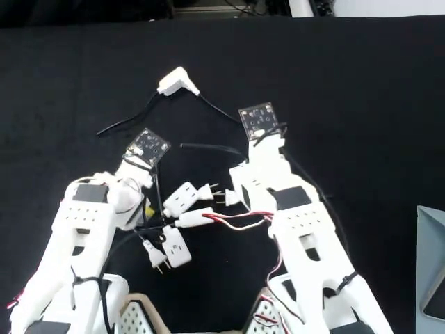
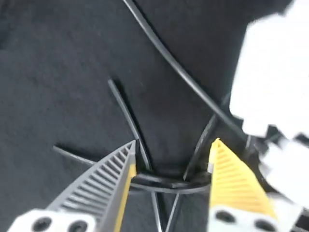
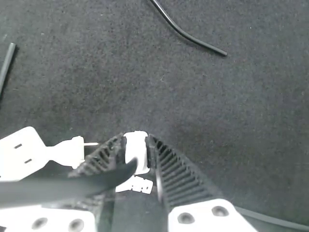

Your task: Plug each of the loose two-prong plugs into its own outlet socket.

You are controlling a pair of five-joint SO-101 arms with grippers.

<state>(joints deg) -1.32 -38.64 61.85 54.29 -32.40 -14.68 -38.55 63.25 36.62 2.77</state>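
- Pincer on the right arm (image 3: 135, 140) is clenching a small white two-prong plug (image 3: 136, 154), just beside a white plastic outlet socket (image 3: 21, 153) on the black cloth surface (image 3: 217, 106).
- Left pincer (image 2: 174, 142) is standing released, straddling thin black cables (image 2: 164, 181).

The left arm (image 1: 83, 229) and right arm (image 1: 306, 236) are white, blocky plastic with black motor sections, and each has a square black circuit board (image 1: 147, 147) at the wrist. Red and white wires (image 1: 236, 221) run along the right arm. The left end effector (image 2: 174, 142) has a grey ribbed finger (image 2: 104, 179) and a yellow ribbed finger (image 2: 234, 179). The right end effector (image 3: 135, 137) has black ribbed fingers (image 3: 176, 176) on white bases with screw holes (image 3: 200, 212).
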